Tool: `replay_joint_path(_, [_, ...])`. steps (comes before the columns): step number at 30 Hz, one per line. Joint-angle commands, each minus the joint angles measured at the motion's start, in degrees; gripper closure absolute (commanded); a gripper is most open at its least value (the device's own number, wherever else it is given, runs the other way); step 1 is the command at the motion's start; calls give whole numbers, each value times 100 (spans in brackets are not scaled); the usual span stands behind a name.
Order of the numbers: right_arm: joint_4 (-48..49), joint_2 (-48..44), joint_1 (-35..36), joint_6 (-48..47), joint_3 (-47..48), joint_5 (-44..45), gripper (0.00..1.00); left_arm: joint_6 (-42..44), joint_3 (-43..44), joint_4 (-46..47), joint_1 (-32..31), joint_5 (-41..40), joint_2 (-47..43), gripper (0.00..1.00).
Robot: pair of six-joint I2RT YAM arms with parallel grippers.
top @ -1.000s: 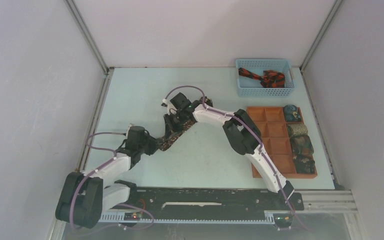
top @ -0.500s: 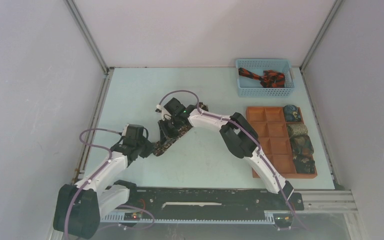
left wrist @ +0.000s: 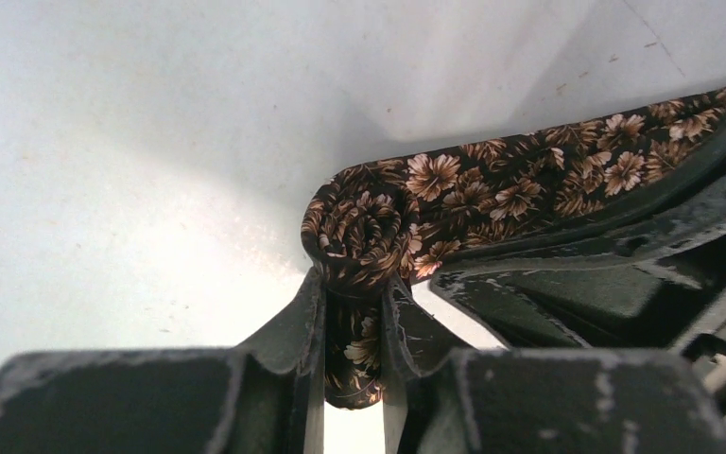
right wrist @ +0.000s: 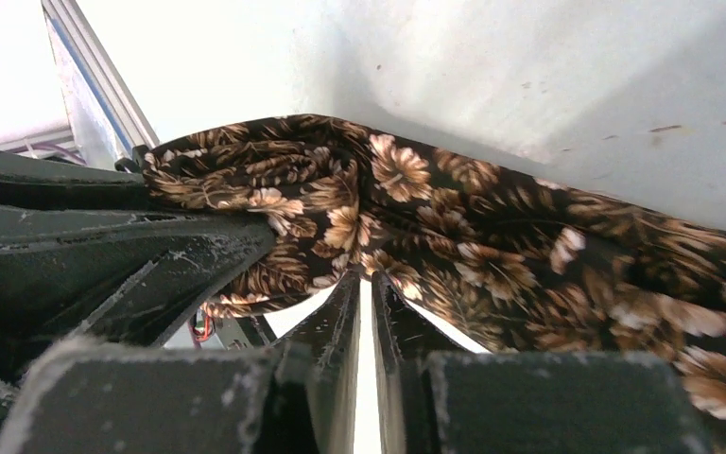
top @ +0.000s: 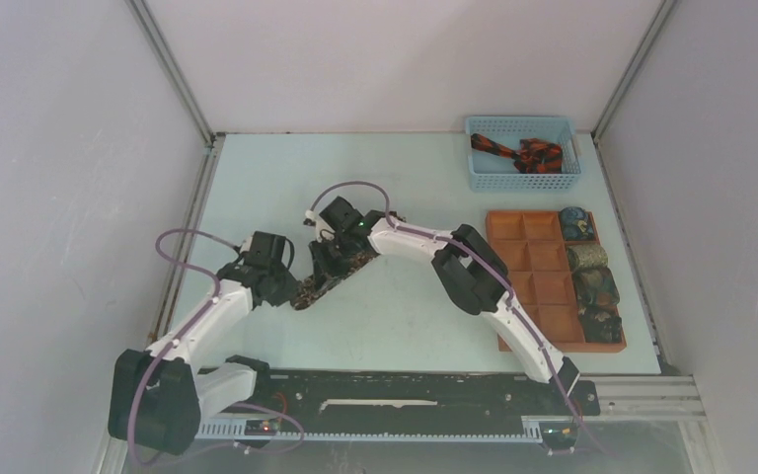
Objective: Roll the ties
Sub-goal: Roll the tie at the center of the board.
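The left tool [left wrist: 353,293] gripped the small rolled end of the brown floral tie [left wrist: 492,189]; the rest lay flat toward the narrow right tool [right wrist: 361,279], which perhaps pinched it. Well beyond the right tool, four rolled ties [top: 592,286] sat in the tray [top: 538,286], and a black and red-orange tie [top: 523,155] lay unrolled in the basket [top: 484,178].

The top camera looks down from above and behind the arm bases, taking in the whole desk [top: 405,168]. Each wrist camera sits very close behind its own left claw [left wrist: 352,284] or right claw [right wrist: 364,279], facing along the fingers. All three views share the brown floral tie [top: 308,289].
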Motion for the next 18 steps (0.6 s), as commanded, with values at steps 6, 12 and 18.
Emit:
replay_joint_path(6, [289,-755,-363,60,-296,28,87,879,706,-600,16,-387,759,100])
replay_joint_path(12, [460,-1075,-638,39,-749,-23,87,1133,1036,-1027,-35,-765,1174,100])
replay_joint_path(18, [577,-1328,-884,32,-1075,-71,88,1169,1440,-1476,-296,-1308,1528,100])
